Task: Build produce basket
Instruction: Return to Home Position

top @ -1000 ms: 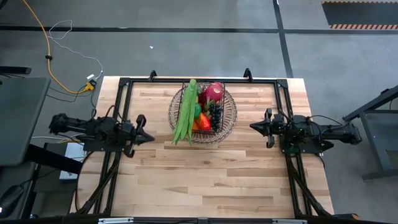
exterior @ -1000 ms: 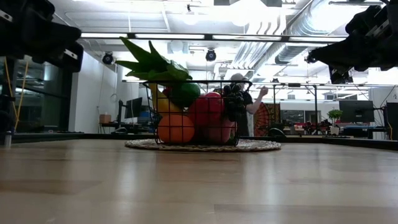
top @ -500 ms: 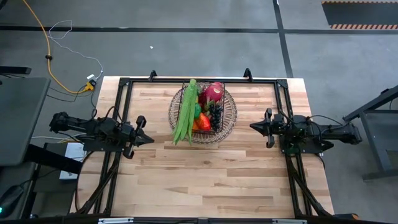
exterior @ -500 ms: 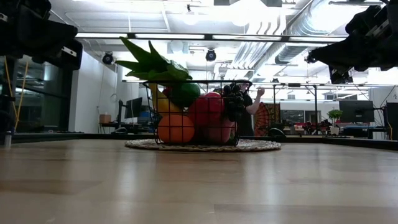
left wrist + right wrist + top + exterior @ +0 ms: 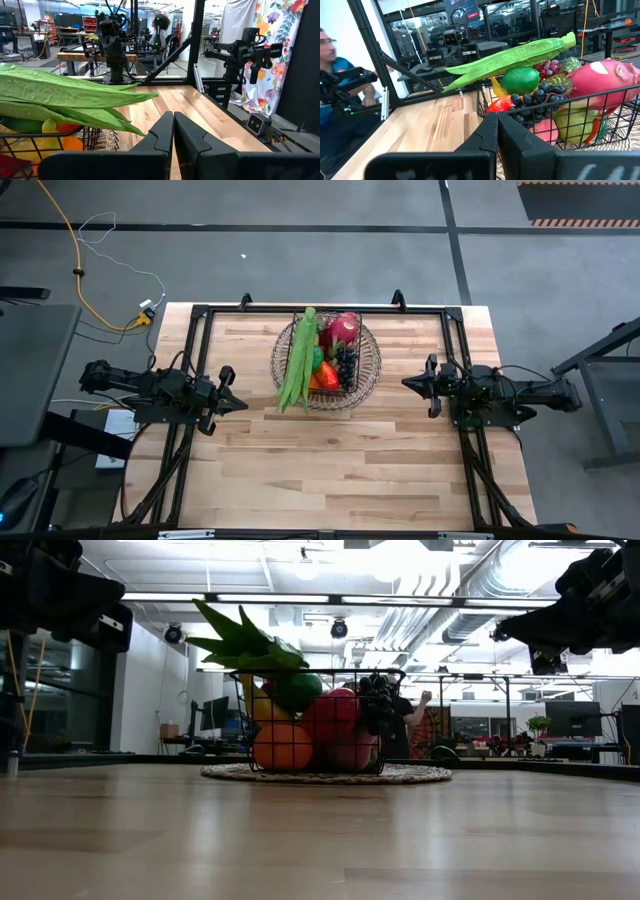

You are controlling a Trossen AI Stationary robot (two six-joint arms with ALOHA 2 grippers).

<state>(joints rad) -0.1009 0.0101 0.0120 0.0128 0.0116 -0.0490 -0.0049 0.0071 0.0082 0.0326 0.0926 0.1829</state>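
Parking, by the look of it: left gripper (image 5: 239, 402) sits at the table's left edge, fingers pressed together, nothing between them, tips aimed inward at the basket (image 5: 330, 671) and well apart from it. Against the frame a second back, this arm has drawn slightly outward and shifted a touch in the low view; over the last half second it shows no further motion. Right gripper (image 5: 406, 383) mirrors it at the right edge, also closed flat on nothing, and has not moved across all three moments. Basket stands on the wicker tray (image 5: 372, 372) at the far middle of the table (image 5: 330, 470), unchanged in place. Load: long green husk (image 5: 297, 360) lying across the rim on the left-arm side and overhanging it toward the near edge, dragon fruit (image 5: 345, 327) at the far end, grapes (image 5: 346, 365) on the right-arm side, orange (image 5: 283, 747) low against the mesh. No loose produce shows on the boards in any view. Only other change is a person (image 5: 402, 712) in the room behind, arm lowered somewhat. Judgement: filling looks done, both arms empty and retracted; the left arm's small settle reads as the close of the homing move, little or nothing left.
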